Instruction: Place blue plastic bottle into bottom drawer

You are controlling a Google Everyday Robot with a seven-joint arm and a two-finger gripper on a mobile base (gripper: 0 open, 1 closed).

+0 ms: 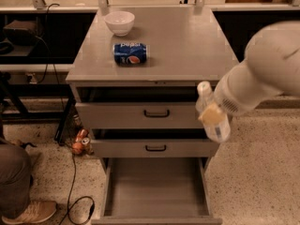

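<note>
The blue plastic bottle (213, 113), clear with a white cap, hangs tilted in the air in front of the cabinet's right side, level with the two upper drawers. My gripper (212, 115) is shut on the bottle at its middle, its tan finger pad across the label, with the white arm reaching in from the right. The bottom drawer (155, 189) is pulled open below and left of the bottle, its grey floor bare.
A blue Pepsi can (130, 53) lies on its side on the cabinet top (187, 46), with a white bowl (119, 22) behind it. Two upper drawers with black handles (156, 113) stand slightly open. A person's leg and shoe (21, 191) are at bottom left; cables trail on the floor.
</note>
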